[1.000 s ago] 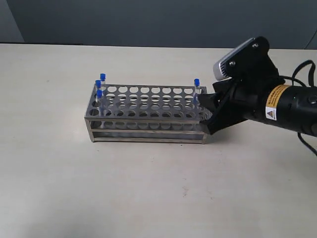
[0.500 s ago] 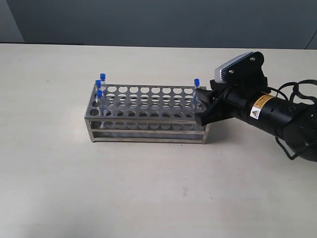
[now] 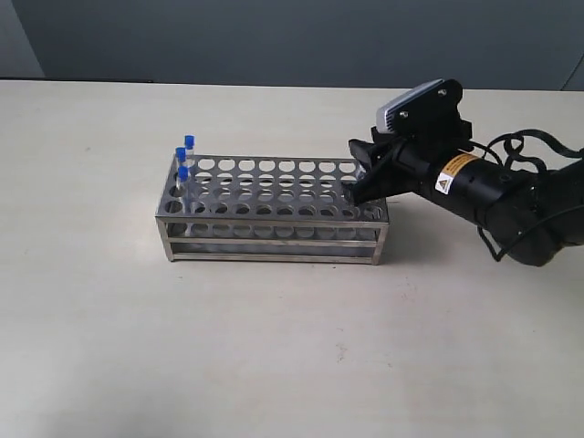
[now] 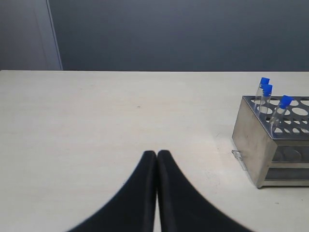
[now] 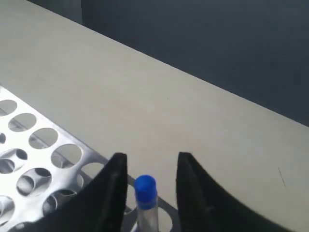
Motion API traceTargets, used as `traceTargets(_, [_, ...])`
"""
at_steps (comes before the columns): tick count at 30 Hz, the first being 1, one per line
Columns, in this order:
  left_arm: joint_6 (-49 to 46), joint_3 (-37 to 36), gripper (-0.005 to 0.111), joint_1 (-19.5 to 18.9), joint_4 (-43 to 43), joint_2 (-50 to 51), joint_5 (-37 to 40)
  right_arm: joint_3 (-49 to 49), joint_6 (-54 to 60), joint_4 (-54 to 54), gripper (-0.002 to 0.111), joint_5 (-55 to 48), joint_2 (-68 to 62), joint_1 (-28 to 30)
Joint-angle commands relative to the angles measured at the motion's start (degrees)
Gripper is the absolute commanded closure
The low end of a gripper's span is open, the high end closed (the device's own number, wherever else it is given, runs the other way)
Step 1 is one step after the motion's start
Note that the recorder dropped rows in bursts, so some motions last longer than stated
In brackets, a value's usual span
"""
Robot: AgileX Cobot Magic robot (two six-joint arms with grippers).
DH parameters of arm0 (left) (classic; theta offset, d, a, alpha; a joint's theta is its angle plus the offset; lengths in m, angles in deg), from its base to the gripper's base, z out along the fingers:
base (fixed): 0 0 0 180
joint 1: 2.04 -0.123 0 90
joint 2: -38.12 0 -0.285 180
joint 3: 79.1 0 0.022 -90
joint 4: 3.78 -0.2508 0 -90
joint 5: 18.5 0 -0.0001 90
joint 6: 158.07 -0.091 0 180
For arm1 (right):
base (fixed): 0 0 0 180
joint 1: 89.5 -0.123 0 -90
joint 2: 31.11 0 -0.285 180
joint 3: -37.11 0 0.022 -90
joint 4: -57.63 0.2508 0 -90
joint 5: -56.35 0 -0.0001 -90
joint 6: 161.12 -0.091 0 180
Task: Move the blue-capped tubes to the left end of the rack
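I see the rack (image 3: 274, 212) sitting on the table (image 3: 274, 365). Three blue-capped tubes (image 3: 182, 171) stand close together in holes at its left end. The fourth tube (image 5: 145, 187) stands in a corner hole at the right end. My right pincer (image 5: 152, 155) is around that tube, with one of its fingers (image 5: 113, 193) on each side of the blue cap. There is a little gap on both sides, so this pincer is open and not squeezing the tube. My left pincer (image 4: 157, 162) is well apart from the rack's left end. Its two black tips are pressed together, and it holds nothing.
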Motion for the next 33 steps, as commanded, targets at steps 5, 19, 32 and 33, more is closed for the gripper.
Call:
traceTargets(5, [0.0, 0.2, 0.106, 0.4, 0.0, -0.2, -0.4, -1.3, 0.4, 0.4, 0.101, -5.2, -0.1, 0.3])
traceTargets(19, [0.0, 0.2, 0.106, 0.4, 0.2, -0.2, -0.4, -1.3, -4.7, -1.0, 0.075, -10.5, -0.1, 0.3])
traceTargets(32, [0.0, 0.2, 0.106, 0.4, 0.2, -0.2, -0.4, -1.3, -4.7, -1.7, 0.089, -8.2, -0.1, 0.3])
traceTargets(33, [0.0, 0.2, 0.106, 0.4, 0.2, -0.2, -0.4, -1.3, -4.7, -2.2, 0.090, -8.2, -0.1, 0.3])
